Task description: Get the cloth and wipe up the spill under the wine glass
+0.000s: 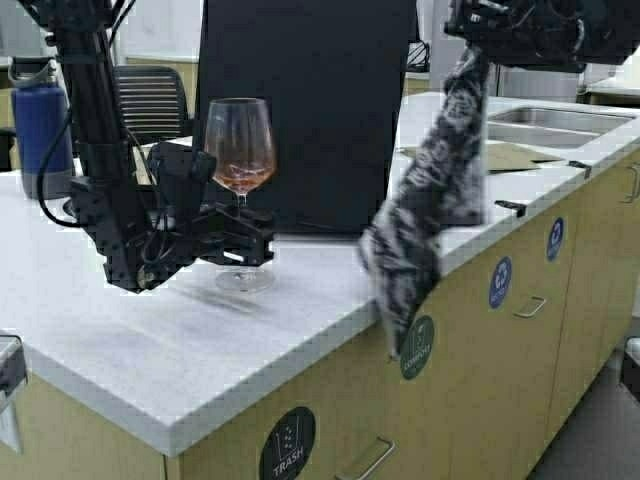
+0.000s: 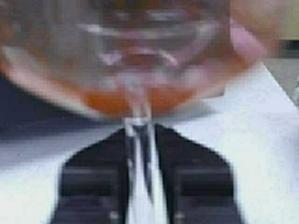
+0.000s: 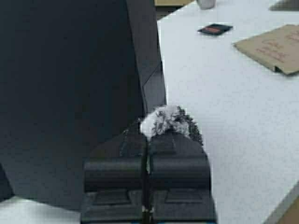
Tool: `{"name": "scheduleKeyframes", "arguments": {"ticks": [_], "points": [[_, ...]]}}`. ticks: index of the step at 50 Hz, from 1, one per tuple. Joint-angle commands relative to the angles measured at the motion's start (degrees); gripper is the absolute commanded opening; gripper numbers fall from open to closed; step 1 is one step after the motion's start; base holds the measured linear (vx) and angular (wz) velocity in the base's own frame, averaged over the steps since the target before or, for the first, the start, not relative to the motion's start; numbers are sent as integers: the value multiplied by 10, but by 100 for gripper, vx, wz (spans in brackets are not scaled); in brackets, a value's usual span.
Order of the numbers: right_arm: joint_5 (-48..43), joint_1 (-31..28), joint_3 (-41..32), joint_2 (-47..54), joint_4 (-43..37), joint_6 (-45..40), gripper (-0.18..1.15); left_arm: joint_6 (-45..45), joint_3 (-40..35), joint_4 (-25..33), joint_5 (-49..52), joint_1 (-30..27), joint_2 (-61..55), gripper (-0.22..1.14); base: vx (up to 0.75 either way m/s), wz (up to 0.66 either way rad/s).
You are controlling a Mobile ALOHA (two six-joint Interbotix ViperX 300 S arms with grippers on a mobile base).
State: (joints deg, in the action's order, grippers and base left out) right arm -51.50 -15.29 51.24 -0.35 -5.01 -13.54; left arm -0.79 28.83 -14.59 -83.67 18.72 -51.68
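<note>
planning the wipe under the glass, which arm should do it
Right: its gripper is shut on the cloth, hanging by the counter edge. The left gripper is opening around the wine glass stem.

White counter (image 1: 150, 350) over tan cabinets (image 1: 480, 400), steel sink (image 1: 550, 125).

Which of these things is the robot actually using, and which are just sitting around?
In use:
- dark grey-black cloth with white pattern, hanging from the right gripper
- clear stemmed wine glass with pinkish bowl, its stem between the opening fingers of the left gripper

Just lying about:
- blue metal bottle
- large black panel
- brown cardboard sheet
- steel sink
</note>
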Motion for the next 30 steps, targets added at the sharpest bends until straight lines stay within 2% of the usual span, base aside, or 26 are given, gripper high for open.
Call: {"name": "scheduleKeyframes", "arguments": {"ticks": [1, 8, 19, 30], "points": [[-8, 3, -5, -7, 4, -2, 6, -1, -1, 1, -3, 1, 12, 83, 0, 0], [-8, 3, -6, -6, 10, -2, 6, -2, 2, 1, -3, 1, 13, 93, 0, 0], [-8, 3, 4, -7, 14, -3, 6, -10, 35, 4, -19, 0, 18, 93, 0, 0], [-11, 3, 34, -7, 15, -6, 6, -38, 101, 16, -83, 0, 22, 93, 0, 0]]}}
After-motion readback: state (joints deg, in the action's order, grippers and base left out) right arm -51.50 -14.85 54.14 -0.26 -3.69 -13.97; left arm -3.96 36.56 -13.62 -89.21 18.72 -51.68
